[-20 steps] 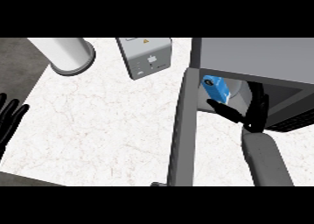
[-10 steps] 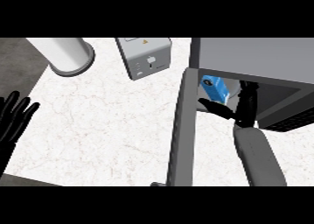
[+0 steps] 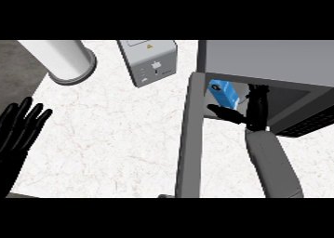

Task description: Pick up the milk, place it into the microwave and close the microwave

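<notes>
Head view: lines run from the counter's (image 3: 114, 135) near edge to the far side.
Left hand (image 3: 18, 130): at the left edge, fingers straight and spread, resting, holding nothing.
Right forearm (image 3: 269, 162): comes up just right of the door.
Door (image 3: 190, 139): wide open, seen edge-on, left of the right hand.
Right hand (image 3: 250, 111): inside the opening, fingers straight, thumb spread left, released.
Milk (image 3: 223, 92): blue carton inside the microwave (image 3: 279, 60), just beyond the thumb; whether they touch I cannot tell.
Step, judged: placing done; closing not yet done.
How to do it well: draw the hand straight back clear of the carton, go round to the door's outer face, then push it shut.
Far side: grey box (image 3: 149, 60), white cylinder (image 3: 63, 60), both out of the way.
</notes>
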Action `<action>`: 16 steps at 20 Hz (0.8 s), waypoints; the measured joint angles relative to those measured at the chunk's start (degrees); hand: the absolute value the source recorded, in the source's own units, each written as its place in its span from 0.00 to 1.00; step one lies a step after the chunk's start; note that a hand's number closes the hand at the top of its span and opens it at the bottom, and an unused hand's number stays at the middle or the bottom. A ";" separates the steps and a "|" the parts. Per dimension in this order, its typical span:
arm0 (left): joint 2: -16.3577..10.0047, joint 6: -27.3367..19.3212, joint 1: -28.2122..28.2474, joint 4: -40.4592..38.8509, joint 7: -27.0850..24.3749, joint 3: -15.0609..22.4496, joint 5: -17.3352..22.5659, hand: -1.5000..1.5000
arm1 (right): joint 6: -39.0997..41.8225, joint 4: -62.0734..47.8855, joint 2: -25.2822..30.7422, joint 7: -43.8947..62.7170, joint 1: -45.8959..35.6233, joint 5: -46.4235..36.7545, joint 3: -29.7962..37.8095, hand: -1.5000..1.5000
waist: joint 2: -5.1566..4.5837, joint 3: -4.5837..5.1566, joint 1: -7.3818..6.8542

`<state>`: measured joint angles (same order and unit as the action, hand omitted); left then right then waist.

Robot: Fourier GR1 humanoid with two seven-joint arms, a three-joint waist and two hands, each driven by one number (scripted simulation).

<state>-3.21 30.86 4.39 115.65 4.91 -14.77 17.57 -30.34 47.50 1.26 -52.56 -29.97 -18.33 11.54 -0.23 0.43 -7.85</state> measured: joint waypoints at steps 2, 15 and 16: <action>0.43 -0.30 0.07 0.06 0.02 0.44 -0.59 0.00 | 0.91 0.17 -0.09 -0.69 0.09 0.74 0.18 0.00 | 0.40 0.02 0.57; 1.98 -0.26 0.38 -0.30 -0.01 3.52 -3.05 0.00 | 6.18 -3.32 -1.28 -1.56 -1.18 4.11 0.71 0.00 | 1.18 0.25 3.13; 1.93 -0.10 0.33 -0.76 0.07 3.67 -3.06 0.00 | 7.34 -3.50 -1.27 -1.68 -1.16 4.59 0.63 0.00 | 1.28 0.30 3.54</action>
<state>-1.28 30.76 4.72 114.89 4.99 -11.10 14.51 -23.00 44.00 -0.01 -54.24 -31.12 -13.74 12.17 1.05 0.73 -4.31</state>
